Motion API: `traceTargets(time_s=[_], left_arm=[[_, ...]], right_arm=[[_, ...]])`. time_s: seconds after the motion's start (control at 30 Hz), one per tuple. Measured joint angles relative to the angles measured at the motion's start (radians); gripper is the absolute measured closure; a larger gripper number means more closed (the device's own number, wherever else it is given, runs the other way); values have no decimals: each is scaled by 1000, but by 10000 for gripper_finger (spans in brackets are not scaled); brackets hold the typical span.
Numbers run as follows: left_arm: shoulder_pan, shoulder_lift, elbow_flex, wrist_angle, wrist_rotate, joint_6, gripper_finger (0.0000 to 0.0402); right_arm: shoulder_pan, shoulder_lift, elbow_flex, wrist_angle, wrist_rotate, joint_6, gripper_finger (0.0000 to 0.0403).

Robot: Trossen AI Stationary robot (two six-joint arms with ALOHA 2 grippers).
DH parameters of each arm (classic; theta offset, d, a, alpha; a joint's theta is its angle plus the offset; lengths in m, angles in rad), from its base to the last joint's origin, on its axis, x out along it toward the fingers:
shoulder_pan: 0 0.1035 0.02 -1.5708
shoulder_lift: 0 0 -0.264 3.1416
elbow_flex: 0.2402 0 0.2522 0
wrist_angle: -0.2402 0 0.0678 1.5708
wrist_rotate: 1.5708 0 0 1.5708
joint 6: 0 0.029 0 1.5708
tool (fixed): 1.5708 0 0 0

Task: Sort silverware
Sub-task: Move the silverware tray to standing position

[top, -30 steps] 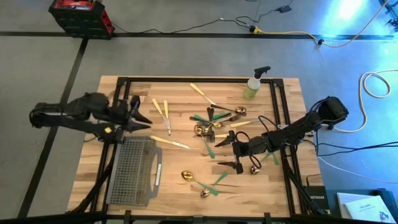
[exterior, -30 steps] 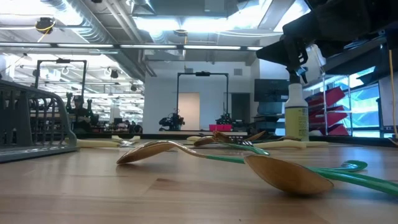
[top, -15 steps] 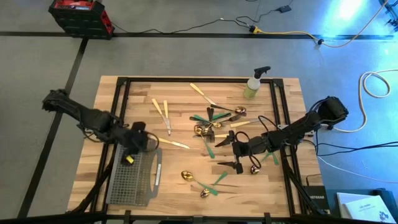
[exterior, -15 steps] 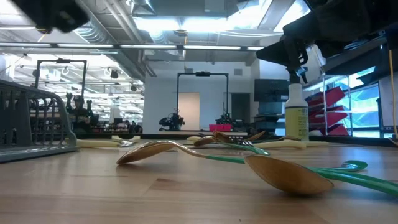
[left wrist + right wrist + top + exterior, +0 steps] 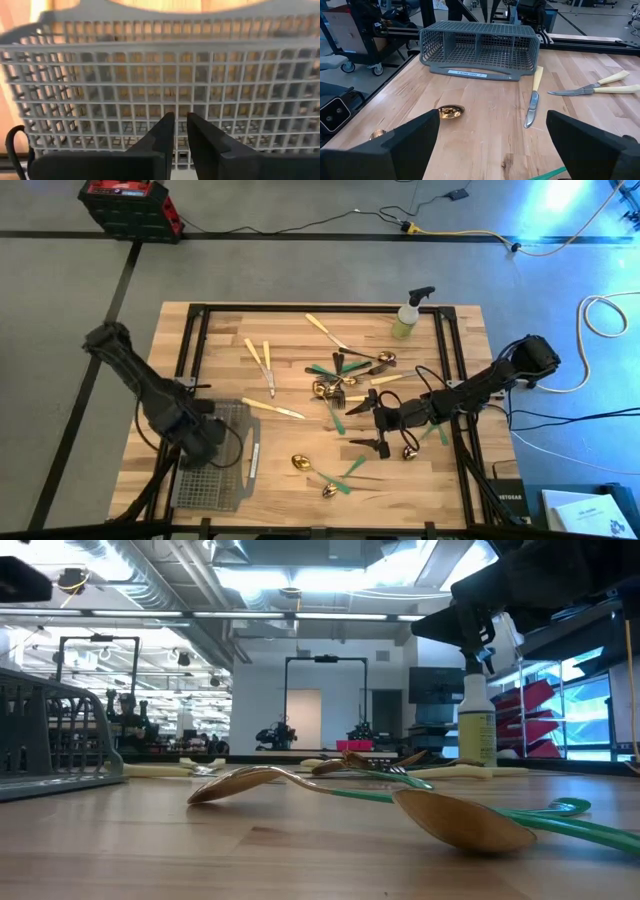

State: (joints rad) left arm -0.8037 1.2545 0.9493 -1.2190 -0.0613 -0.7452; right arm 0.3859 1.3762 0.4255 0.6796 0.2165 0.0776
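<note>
Left gripper [image 5: 180,131] nearly shut, seemingly empty, above caddy [image 5: 160,75]

My left arm has swung in from the table's left edge, and my left tool [image 5: 180,131] now hangs over the grey basket [image 5: 215,455], its near end by the front-left corner. A second ago it was beside the basket's far end, pointing toward the knives. Its fingers have drawn in and now stand almost together with nothing between them.
</note>
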Motion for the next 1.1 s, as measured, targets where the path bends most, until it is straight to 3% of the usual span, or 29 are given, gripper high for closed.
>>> traceTargets(time_s=[0.27,0.73,1.1], left_arm=[[-22,90,5,4,18,6,363],[23,93,2,117,-7,20,364],[114,95,0,258,-105,119,364]], right_arm=[[0,0,0,1,0,0,52],[0,0,0,2,0,0,52],[0,0,0,-1,0,26,52]])
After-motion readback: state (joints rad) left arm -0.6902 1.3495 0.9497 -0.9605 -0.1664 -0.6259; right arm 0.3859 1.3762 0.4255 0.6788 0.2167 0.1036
